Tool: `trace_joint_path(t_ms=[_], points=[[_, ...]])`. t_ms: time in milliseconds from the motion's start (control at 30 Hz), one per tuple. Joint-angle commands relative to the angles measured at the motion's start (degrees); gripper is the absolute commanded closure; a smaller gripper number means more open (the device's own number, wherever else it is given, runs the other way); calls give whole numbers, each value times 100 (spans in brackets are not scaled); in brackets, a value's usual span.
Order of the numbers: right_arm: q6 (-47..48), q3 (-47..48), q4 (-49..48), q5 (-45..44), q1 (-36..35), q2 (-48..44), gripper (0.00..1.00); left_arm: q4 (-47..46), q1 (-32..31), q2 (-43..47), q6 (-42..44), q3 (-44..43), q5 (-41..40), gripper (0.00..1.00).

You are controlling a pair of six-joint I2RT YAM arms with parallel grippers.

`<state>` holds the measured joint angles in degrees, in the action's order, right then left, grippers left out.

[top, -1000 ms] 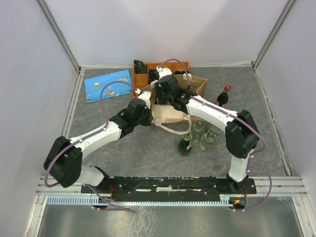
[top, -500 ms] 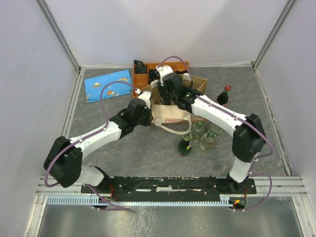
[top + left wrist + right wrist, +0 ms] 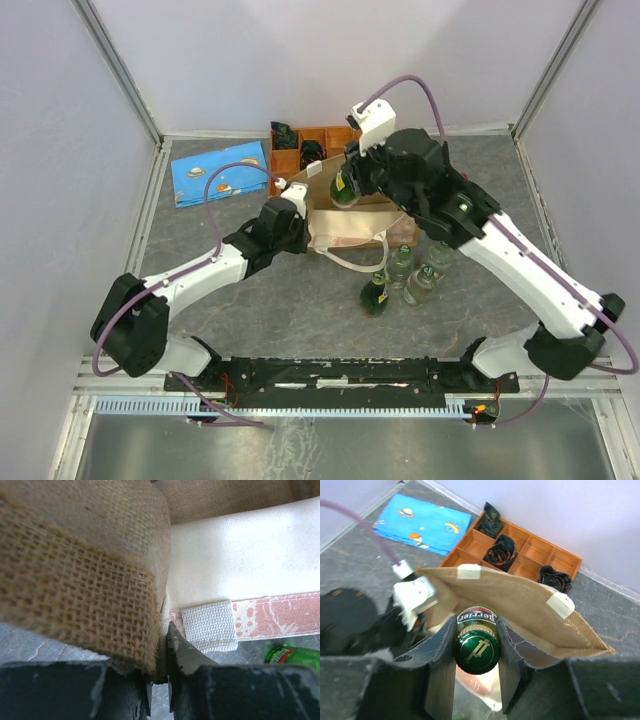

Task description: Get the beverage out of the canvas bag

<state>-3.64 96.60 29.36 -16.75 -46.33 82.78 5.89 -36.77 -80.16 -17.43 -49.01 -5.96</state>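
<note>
A green Perrier bottle, the beverage [image 3: 476,647], hangs by its neck between the fingers of my right gripper [image 3: 476,630], which is shut on it. In the top view the beverage [image 3: 345,192] is lifted above the open mouth of the tan canvas bag [image 3: 345,238]. The bag's rim [image 3: 520,605] with its cream handle patches lies just below the bottle. My left gripper [image 3: 164,630] is shut on the bag's burlap edge [image 3: 75,580] at the left side [image 3: 306,220], holding it upright.
Several glass bottles [image 3: 400,275] stand in front of the bag on the right, one showing green in the left wrist view [image 3: 292,655]. An orange compartment tray [image 3: 300,152] sits behind the bag. A blue printed cloth [image 3: 220,172] lies at the back left.
My right arm has risen and swung right, lifting the green bottle from inside the bag to above its rim. The left gripper has kept its hold on the bag's edge.
</note>
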Motion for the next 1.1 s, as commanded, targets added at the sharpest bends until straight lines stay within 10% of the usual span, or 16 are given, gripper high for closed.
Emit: trace_joint_path(t_ms=[0,1067], points=[[128,367,217,192,-361,-712,100,-131,-5,-158,235,-279,-83,97],[-135,-3457,-2521,1084,-1027,-720,100,-23,-1,-489,460,-676,-283,97]])
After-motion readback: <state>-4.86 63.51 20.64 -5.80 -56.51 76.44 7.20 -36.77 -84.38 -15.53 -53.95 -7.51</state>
